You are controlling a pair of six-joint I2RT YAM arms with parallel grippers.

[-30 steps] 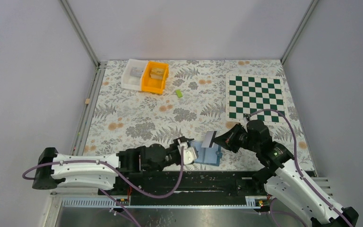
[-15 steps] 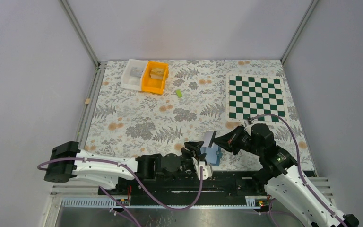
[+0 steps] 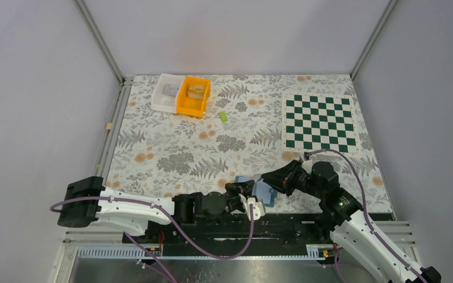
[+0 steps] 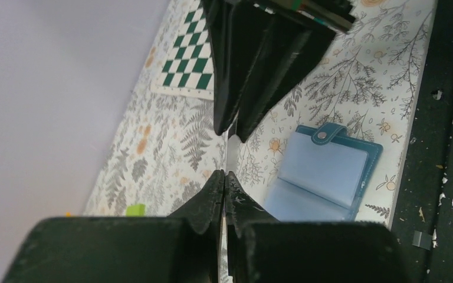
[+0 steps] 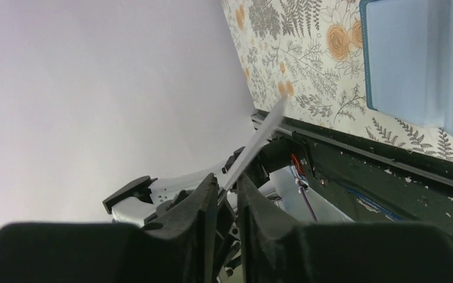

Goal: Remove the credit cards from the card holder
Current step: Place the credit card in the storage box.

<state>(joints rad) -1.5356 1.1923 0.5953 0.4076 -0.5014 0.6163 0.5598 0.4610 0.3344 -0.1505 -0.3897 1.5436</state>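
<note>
Left wrist view showed the left end effector (image 4: 225,177) pinched shut on the near edge of a pale card (image 4: 232,158), held edge-on above the counter (image 4: 354,88). Just beyond, the right end effector (image 4: 231,135) met the same card from the far side, its jaws a little apart around it, apparently a hand-over between arms. Past them the blue card holder (image 4: 330,171) lay open and flat, sleeves up for easy reach; whether more cards remained inside could not be told. A chessboard (image 4: 189,65) lay farthest off.
</note>
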